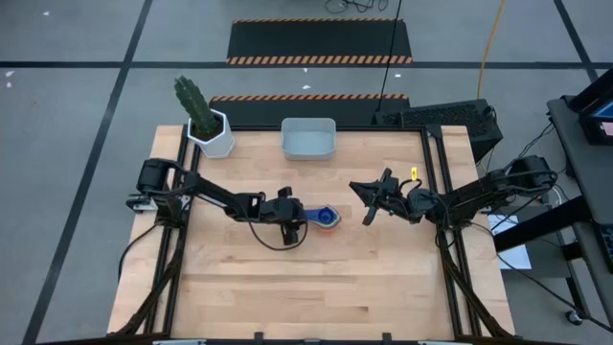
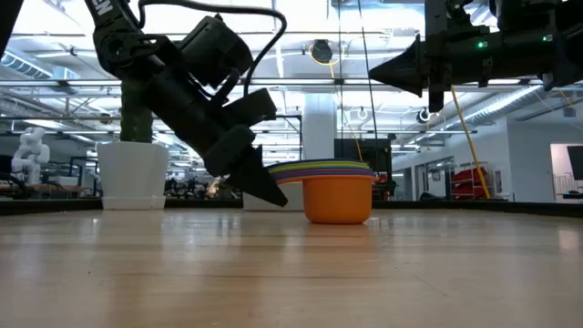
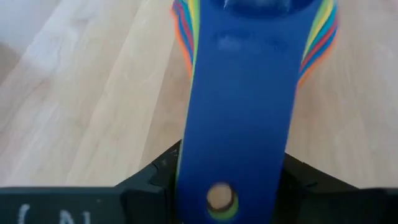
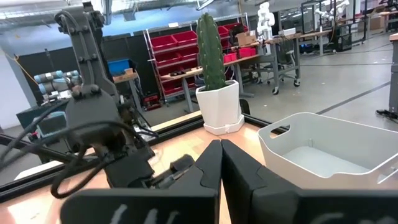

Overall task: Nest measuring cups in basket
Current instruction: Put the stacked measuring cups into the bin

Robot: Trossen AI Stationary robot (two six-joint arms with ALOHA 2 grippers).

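The measuring cups (image 1: 328, 218) stand nested in one stack at the table's middle, the orange one outermost (image 2: 337, 200) and the dark blue one on top (image 3: 249, 12). The stack's base seems to rest on the table. My left gripper (image 1: 305, 217) is part open around the stack's handles and slants down from the left (image 2: 260, 182). My right gripper (image 1: 367, 201) hangs raised to the right of the stack, shut and empty (image 4: 219, 149). The pale basket (image 1: 307, 138) stands empty at the table's far edge. My left gripper stands part open astride the stacked handles near their free end, by the hanging hole (image 3: 217, 198), with a dark finger (image 3: 149, 183) at each long edge. The fingers slant down from the table's left, along the handles. The cups stay upright and level, and seem to rest on the table.
A white hexagonal pot with a cactus (image 1: 213, 134) stands at the far left corner, left of the basket. Black frame rails run along the table's left and right sides (image 1: 436, 172). Bare wood lies between the stack and the basket and across the near half.
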